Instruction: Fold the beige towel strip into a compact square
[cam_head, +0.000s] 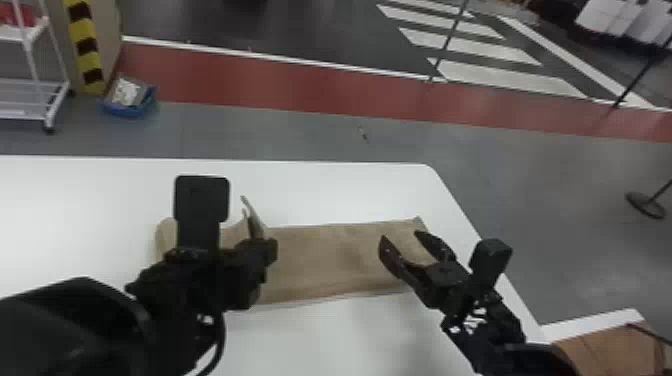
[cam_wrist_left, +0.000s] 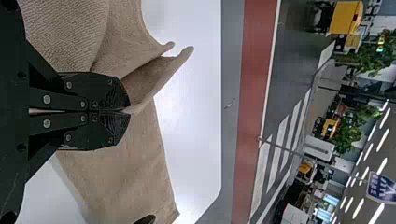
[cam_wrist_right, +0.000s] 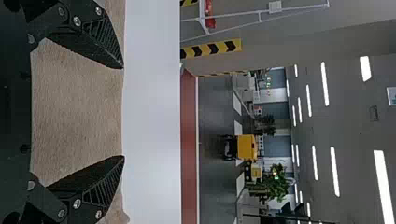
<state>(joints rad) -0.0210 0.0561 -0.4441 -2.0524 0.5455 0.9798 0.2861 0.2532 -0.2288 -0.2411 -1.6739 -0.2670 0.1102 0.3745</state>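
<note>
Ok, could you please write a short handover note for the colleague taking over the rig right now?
Left tool: shut on a raised fold of the beige towel strip, toward the strip's left end.
Right tool: open, over the strip's right end, holding nothing.
Strip: stretched left to right on the white table, flat through the middle and right.
Done: left part gripped and partly lifted; no compact square yet.
Left: probably lay that fold down, then fold the rest into a square and release.

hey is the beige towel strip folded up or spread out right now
Mostly spread: the towel strip lies long across the table, only its left part lifted and creased, pinched in the left end effector.
</note>
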